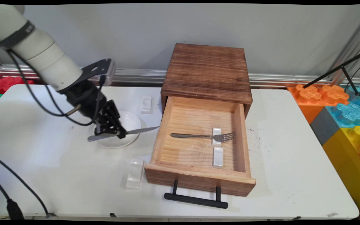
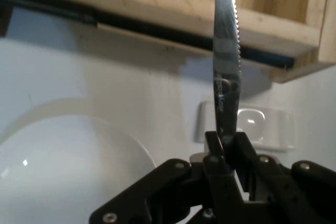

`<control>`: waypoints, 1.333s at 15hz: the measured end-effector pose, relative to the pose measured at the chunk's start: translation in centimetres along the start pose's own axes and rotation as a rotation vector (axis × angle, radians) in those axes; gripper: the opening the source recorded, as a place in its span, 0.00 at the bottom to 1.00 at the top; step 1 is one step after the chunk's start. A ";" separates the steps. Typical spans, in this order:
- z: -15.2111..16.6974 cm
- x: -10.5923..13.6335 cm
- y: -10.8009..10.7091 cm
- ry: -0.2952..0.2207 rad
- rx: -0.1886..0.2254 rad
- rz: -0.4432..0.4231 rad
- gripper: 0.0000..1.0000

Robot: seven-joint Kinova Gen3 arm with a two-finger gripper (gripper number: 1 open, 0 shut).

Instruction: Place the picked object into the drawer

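Observation:
My gripper (image 1: 118,133) is shut on a metal table knife (image 1: 142,130) and holds it roughly level above a white plate (image 1: 130,122) at the table's left middle. The blade points right, its tip close to the left wall of an open wooden drawer (image 1: 158,137). In the hand view the serrated knife (image 2: 227,61) rises from between my fingers (image 2: 212,148) toward the drawer's wood, with the plate (image 2: 63,166) below left. Inside the drawer lie a fork (image 1: 203,136) resting on a white cutlery rest (image 1: 216,136), and a second white rest (image 1: 218,157).
The drawer belongs to a dark wooden box (image 1: 207,70) at the table's back; its black handle (image 1: 195,200) sticks out toward the near edge. A white rest (image 1: 147,104) lies behind the plate, a clear one (image 1: 134,173) near the drawer's front corner. Coloured foam blocks (image 1: 342,106) stand at the right.

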 end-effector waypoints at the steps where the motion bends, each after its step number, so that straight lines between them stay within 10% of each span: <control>1: 0.0 0.7 -0.3 0.006 -0.002 0.006 0.00; 20: 6.4 14.5 -1.5 0.162 -0.106 0.097 0.00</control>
